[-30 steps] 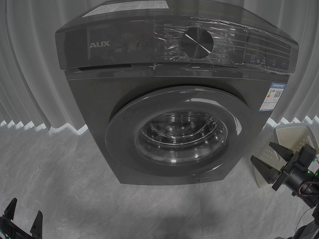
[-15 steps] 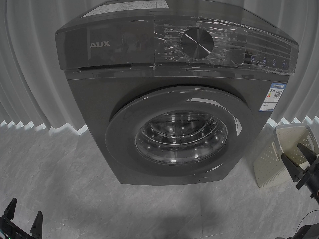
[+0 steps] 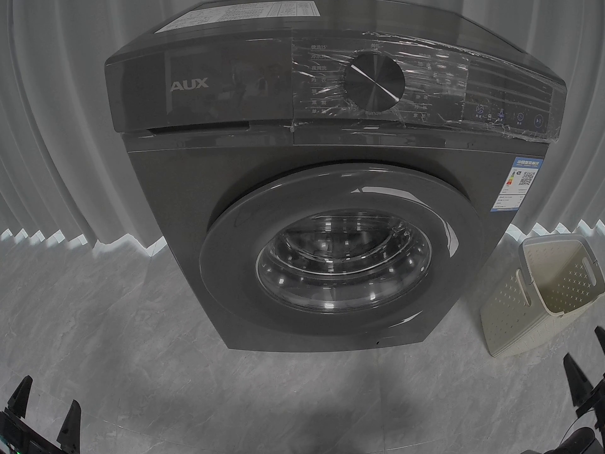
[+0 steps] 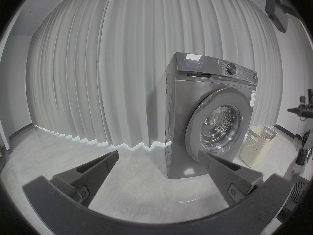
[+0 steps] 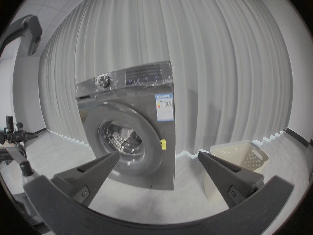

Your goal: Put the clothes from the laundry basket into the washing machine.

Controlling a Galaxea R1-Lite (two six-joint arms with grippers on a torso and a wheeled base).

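A grey front-loading washing machine (image 3: 334, 159) stands in front of me with its round glass door (image 3: 343, 261) closed. The same machine (image 4: 208, 115) appears in the left wrist view and again (image 5: 130, 128) in the right wrist view, where only the bare metal drum shows behind the door glass. A cream perforated laundry basket (image 3: 545, 294) sits on the floor to the machine's right; its inside looks empty. My left gripper (image 3: 44, 408) is open low at the left. My right gripper (image 3: 589, 364) is open low at the right edge, in front of the basket. Both hold nothing.
Pale pleated curtains (image 3: 57, 127) hang behind the machine. The floor (image 3: 157, 360) is grey marbled tile, open between me and the machine. The basket (image 5: 238, 167) stands close to the machine's right side.
My right gripper has shifted from in front of the basket toward the lower right corner, uncovering the basket. The left gripper has stayed still.
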